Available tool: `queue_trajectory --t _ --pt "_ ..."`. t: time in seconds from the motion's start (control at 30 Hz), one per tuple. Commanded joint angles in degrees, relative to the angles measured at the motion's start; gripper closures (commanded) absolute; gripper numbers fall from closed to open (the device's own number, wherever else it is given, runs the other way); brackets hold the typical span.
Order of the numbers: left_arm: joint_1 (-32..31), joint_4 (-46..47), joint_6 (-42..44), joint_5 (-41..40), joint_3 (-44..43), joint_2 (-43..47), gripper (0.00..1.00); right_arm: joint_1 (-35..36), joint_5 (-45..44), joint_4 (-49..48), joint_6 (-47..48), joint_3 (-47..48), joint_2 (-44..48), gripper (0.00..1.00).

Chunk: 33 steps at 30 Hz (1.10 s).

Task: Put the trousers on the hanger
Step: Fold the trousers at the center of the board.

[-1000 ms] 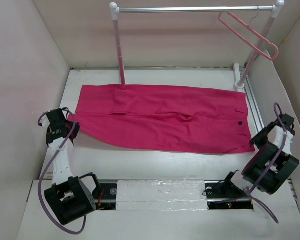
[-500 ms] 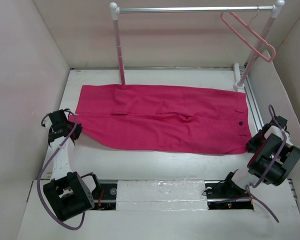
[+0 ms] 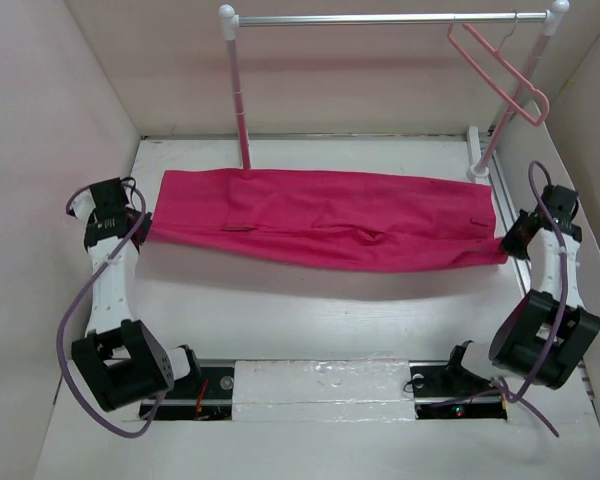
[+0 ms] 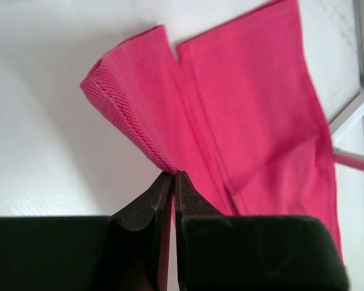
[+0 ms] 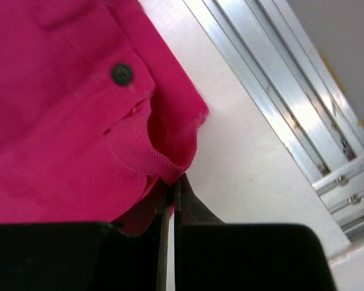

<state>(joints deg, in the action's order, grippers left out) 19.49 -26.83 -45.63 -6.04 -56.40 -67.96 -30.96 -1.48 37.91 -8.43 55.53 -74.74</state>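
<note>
Presently the trousers (image 3: pixel 325 225) lie stretched across the worktop (image 3: pixel 310 320) from nine to three o'clock. At nine, the left end effector (image 3: pixel 143 228) is pinching one leg's hem. At three, the right end effector (image 3: pixel 507 243) is pinching the waistband corner. The hanger (image 3: pixel 495 70) dangles from the rail (image 3: pixel 380 18) at one o'clock.

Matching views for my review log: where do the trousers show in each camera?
Top external: trousers stretched across the white table.
Left wrist: upper right, hem pinched by left gripper.
Right wrist: left side, waistband pinched by right gripper.
Shared landmark: the white table.
</note>
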Motion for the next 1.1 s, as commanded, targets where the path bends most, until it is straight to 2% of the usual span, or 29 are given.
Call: queue_trajectory --t 0.0,0.2,0.23,0.3,0.33,0.5,0.67,0.73,0.77,0.8,0.83,0.87,0.9,0.93,0.97,1.03,1.07 --pt "-0.1 1.4 -0.6 -7.8 -7.4 -3.7 1.00 3.4 -2.6 -5.0 -0.7 8.3 -2.8 1.00" --pt "-4.3 8.7 -0.1 -11.3 -13.1 -13.4 1.00 6.6 -3.4 -5.6 0.2 27.8 -19.3 1.00" --pt "-5.8 8.8 0.8 -13.3 -18.9 -19.3 1.00 6.6 -2.0 -7.5 0.2 33.3 -25.0 1.00" --pt "-6.5 9.0 1.1 -13.6 -21.4 -21.8 1.00 7.1 -1.4 -8.0 0.2 35.2 -26.8 1.00" --pt "-6.5 7.8 1.2 -13.7 -23.8 -27.3 1.00 7.1 -1.5 -8.1 0.1 37.2 -28.7 1.00" --pt "-9.7 2.7 3.3 -17.6 -44.2 -42.9 1.00 7.1 -0.2 -7.1 0.0 49.8 -41.7 1.00" --pt "-10.8 -1.0 6.1 -18.8 -59.9 -54.6 1.00 6.6 3.7 -12.6 -2.5 52.0 -46.2 1.00" --pt "-10.8 -1.8 6.5 -18.4 -62.8 -56.7 1.00 6.6 3.9 -12.9 -4.2 52.3 -46.7 1.00" --pt "-10.8 0.0 8.1 -16.1 -63.0 -56.7 1.00 7.2 4.1 -14.3 -4.4 52.1 -46.6 0.94" --pt "-10.8 1.3 9.3 -15.0 -63.0 -56.8 0.78 7.8 4.0 -14.4 -4.4 52.0 -46.5 0.85" --pt "-10.8 1.4 10.5 -14.4 -63.4 -57.0 0.69 7.8 4.0 -14.1 -3.9 51.9 -46.3 0.57" --pt "-10.8 0.5 10.6 -14.8 -65.0 -57.2 0.61 7.8 4.6 -13.5 -3.4 51.5 -46.1 0.45" --pt "-10.8 -0.2 10.8 -14.9 -65.1 -56.4 0.50 7.8 5.0 -13.4 -3.4 50.8 -45.8 0.37" --pt "-10.8 0.2 12.1 -14.4 -64.5 -55.7 0.45 7.8 5.4 -13.5 -3.2 49.9 -44.5 0.27" --pt "-10.8 0.9 13.0 -14.2 -62.2 -54.3 0.35 8.3 6.1 -14.1 -2.9 47.2 -43.3 0.25" --pt "-10.8 1.7 13.5 -15.0 -58.3 -49.8 0.30 8.3 6.4 -14.1 -2.6 43.9 -41.1 0.21" --pt "-10.3 1.5 12.9 -14.3 -53.2 -48.0 0.29 7.8 7.8 -15.0 -2.4 40.0 -38.4 0.20"
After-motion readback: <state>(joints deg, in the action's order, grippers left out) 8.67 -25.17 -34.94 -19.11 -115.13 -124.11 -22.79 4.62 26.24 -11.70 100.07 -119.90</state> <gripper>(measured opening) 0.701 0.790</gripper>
